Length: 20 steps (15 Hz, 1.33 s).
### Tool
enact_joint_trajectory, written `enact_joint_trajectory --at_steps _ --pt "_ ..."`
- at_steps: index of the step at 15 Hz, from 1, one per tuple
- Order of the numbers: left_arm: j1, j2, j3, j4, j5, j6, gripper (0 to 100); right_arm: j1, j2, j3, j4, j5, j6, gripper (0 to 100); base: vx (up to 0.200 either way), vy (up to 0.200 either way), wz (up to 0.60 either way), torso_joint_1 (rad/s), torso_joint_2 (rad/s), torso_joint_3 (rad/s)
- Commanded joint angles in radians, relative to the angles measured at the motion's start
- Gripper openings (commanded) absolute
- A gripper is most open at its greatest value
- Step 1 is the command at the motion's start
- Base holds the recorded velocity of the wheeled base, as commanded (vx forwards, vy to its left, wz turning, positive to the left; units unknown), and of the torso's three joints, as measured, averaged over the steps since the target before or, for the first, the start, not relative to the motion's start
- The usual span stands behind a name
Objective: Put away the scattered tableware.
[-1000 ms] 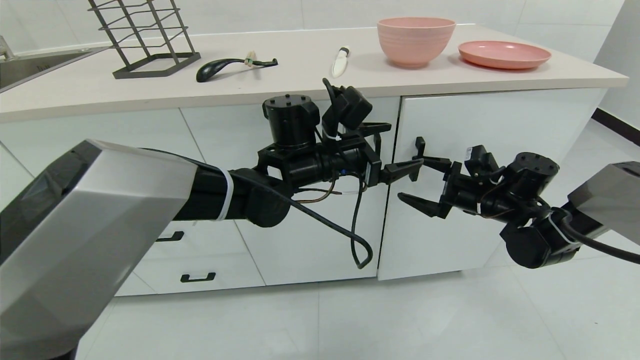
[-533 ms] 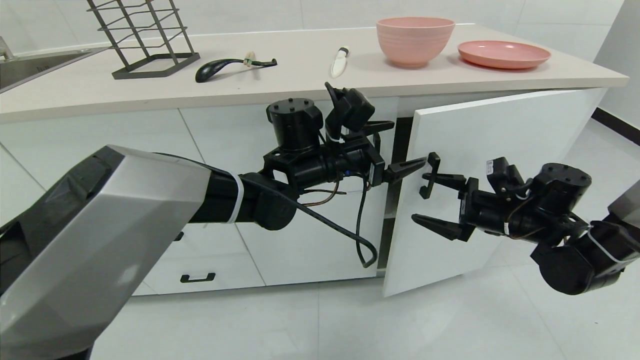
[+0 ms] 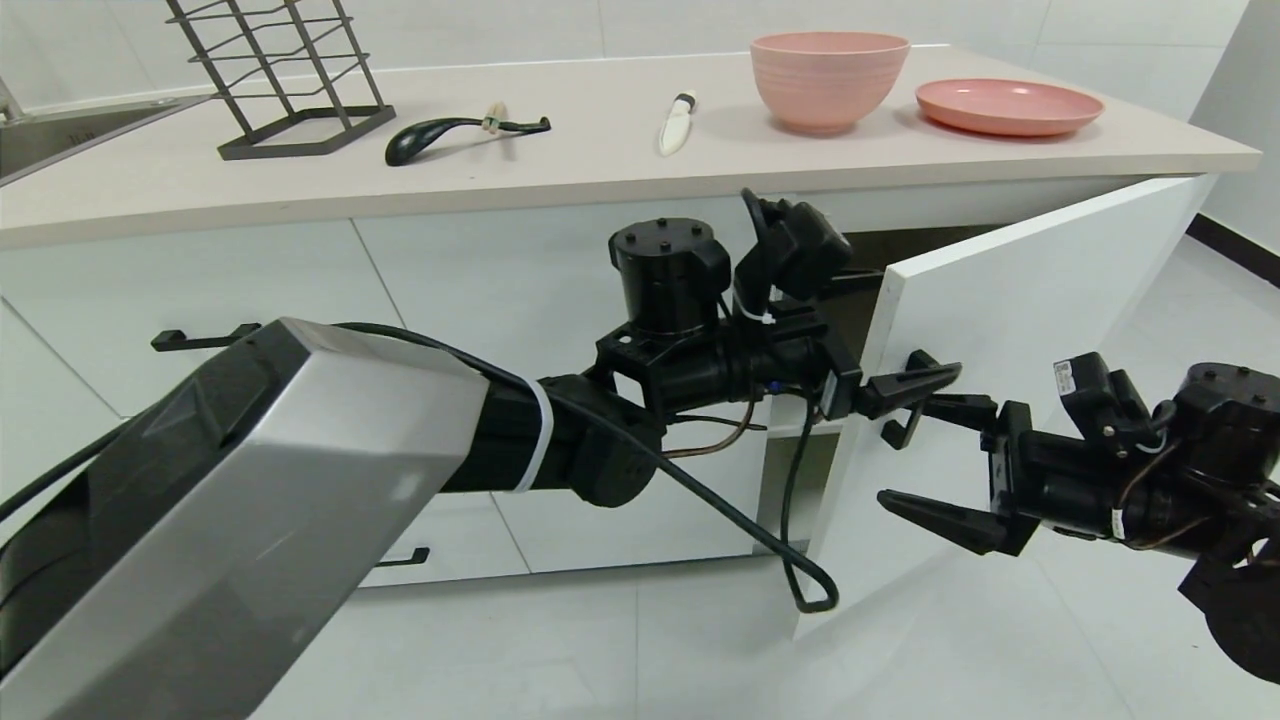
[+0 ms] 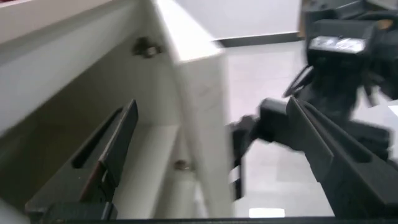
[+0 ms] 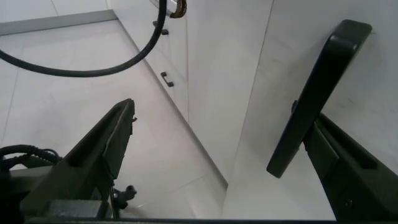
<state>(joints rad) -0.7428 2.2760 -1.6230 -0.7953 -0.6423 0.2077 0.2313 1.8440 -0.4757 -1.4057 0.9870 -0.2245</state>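
Bowl (image 3: 828,80) and plate (image 3: 1008,107) sit on the counter (image 3: 600,150) above the cabinet door (image 3: 1040,300). Right gripper (image 3: 905,450), fingers spread, hooks the door's handle (image 5: 317,99). Left gripper (image 4: 214,155), also spread, straddles the door's free edge.

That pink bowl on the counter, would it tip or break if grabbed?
The pink bowl looks deep with a narrow foot, so a rim push might tip it. Its matte, thick wall suggests light plastic, probably not fragile.

The left arm (image 3: 250,480) is clad in an angular silver shell, then black joints bound with white ties (image 3: 535,435) and a looped black cable (image 3: 790,560). The right gripper (image 3: 908,450) is black throughout.
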Motion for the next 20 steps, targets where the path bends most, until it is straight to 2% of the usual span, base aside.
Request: enact_joint_trajectory --at_steps 1,3,16,20 --pt "-0.041 0.000 0.000 -0.018 0.004 -0.025 100 -0.007 -0.035 0.011 -0.007 0.013 -0.001 100 0.000 0.000 0.00 0.000 0.00 0.000" --pt "-0.060 0.007 0.003 -0.053 0.010 -0.056 100 -0.026 -0.035 0.011 -0.007 0.013 -0.003 100 0.000 0.000 0.00 0.000 0.00 0.000" --pt "-0.072 0.016 0.002 -0.065 0.012 -0.060 100 -0.119 -0.002 0.009 -0.007 0.007 -0.003 100 0.000 0.000 0.00 0.000 0.00 0.000" --pt "-0.072 0.022 0.000 -0.065 0.027 -0.063 100 -0.130 -0.019 0.052 -0.007 -0.044 -0.027 100 0.000 0.000 0.00 0.000 0.00 0.000"
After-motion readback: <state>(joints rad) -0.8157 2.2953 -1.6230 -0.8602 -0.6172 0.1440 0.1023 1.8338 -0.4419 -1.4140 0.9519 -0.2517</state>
